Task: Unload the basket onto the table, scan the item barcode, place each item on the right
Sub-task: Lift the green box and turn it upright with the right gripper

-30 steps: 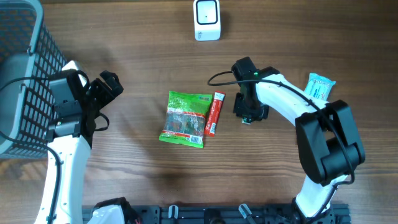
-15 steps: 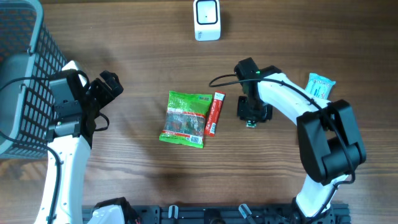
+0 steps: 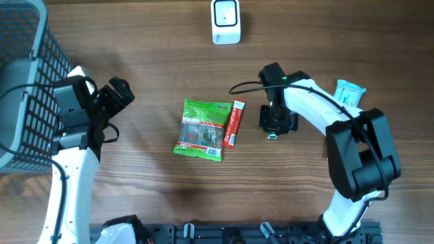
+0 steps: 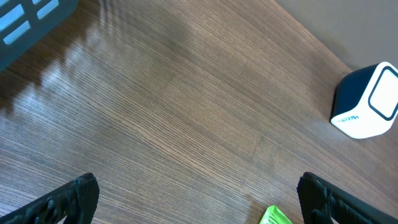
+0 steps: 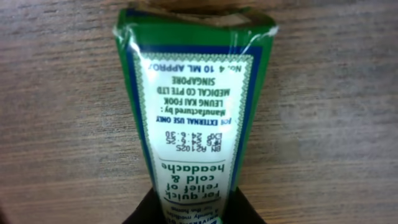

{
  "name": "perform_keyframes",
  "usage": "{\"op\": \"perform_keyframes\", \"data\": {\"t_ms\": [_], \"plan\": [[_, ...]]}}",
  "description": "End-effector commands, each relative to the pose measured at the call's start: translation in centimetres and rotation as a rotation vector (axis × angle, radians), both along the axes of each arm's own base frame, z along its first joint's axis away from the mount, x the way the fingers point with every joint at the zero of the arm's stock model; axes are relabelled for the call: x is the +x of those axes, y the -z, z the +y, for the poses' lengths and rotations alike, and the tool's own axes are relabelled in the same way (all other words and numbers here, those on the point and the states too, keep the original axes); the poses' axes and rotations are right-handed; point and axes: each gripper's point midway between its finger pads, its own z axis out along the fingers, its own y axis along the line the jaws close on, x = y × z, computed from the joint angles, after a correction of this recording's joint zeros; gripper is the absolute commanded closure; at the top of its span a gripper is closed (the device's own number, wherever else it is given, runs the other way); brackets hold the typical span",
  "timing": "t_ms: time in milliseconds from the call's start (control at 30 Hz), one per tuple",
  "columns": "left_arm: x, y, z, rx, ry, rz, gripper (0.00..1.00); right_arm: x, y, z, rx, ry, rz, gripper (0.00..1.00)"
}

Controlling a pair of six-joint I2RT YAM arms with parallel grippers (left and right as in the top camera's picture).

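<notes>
My white, black-jointed left arm (image 3: 71,169) comes up from the near left edge and bends right. Its black two-finger left gripper (image 3: 123,92) is spread wide, with the fingers (image 4: 68,198) far apart in the wrist view. My right arm (image 3: 315,107) arcs from the near right corner toward the middle, wrist pointing down. Its black right gripper (image 3: 274,130) is pinched on a small green cardboard box (image 5: 196,112).

Warm brown wooden tabletop (image 3: 149,196) filling the overhead view, fine grain running side to side. Soft, even light, faint blurred shadows, a pale sheen in the left wrist view. Dark grey mesh basket (image 3: 27,41) at the left edge. Black rail (image 3: 237,234) along the near edge. Beyond the far edge, a plain grey-brown strip (image 4: 354,25), floor or wall unclear.
</notes>
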Motion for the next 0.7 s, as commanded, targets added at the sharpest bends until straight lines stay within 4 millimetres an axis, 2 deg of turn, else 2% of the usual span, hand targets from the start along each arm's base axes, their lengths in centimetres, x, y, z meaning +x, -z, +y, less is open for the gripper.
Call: {"op": "perform_keyframes", "data": {"t_ms": [0,100,167,233,300,400,500,667], "plan": [[0.2,-0.2,0.3,0.019,0.0,-0.003,0.0,-0.5,-0.5,0.5,0.047,-0.088,0.031,0.96],[0.2,-0.2,0.3,0.019,0.0,-0.004,0.0,0.1,-3.0,3.4,0.217,-0.205,-0.004,0.96],[0.2,-0.2,0.3,0.019,0.0,-0.004,0.0,0.2,-5.9,5.9,0.384,-0.295,-0.054,0.94],[0.2,-0.2,0.3,0.019,0.0,-0.003,0.0,-0.3,-8.7,7.6,0.518,-0.354,-0.097,0.94],[0.2,-0.2,0.3,0.019,0.0,-0.003,0.0,-0.9,-10.9,8.1,0.596,-0.38,-0.124,0.94],[0.2,-0.2,0.3,0.019,0.0,-0.004,0.0,-1.7,-12.8,8.1,0.688,-0.405,-0.13,0.96],[0.2,-0.2,0.3,0.019,0.0,-0.004,0.0,-2.8,-15.0,9.2,0.896,-0.463,-0.134,0.96],[0.2,-0.2,0.3,0.019,0.0,-0.004,0.0,-2.5,-17.5,9.2,1.08,-0.43,-0.165,0.96]]}}
